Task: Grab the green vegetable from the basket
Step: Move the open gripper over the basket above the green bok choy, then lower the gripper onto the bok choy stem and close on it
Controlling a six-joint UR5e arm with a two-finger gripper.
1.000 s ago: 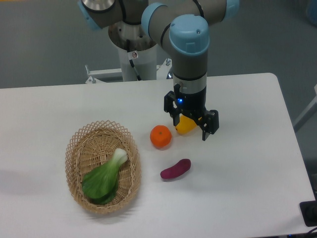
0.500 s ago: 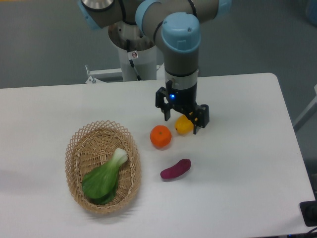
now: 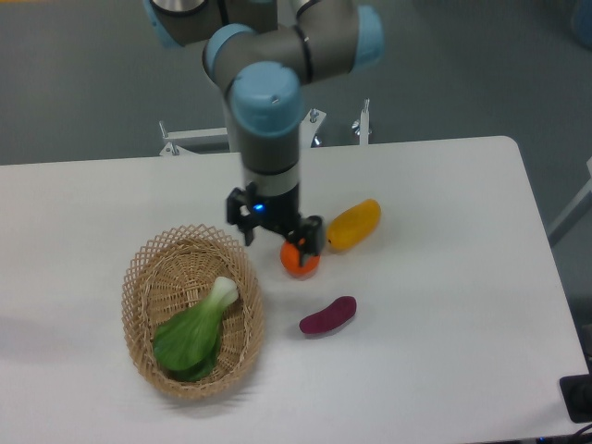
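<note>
The green vegetable (image 3: 194,329) lies in the tan wicker basket (image 3: 143,287) at the left front of the table, dark leaves toward the front, pale stalk pointing up and right. My gripper (image 3: 276,239) hangs above the table between the basket's right rim and the orange fruit (image 3: 301,262). Its fingers are spread and hold nothing. It is up and to the right of the vegetable, apart from it.
A yellow oblong piece (image 3: 353,225) lies right of the gripper. A small purple piece (image 3: 327,314) lies in front of the orange fruit. The arm's base stands at the back behind the table edge.
The gripper has moved left, from over the yellow piece to beside the basket's right rim. The yellow piece now shows in full. The vegetable has not moved.
</note>
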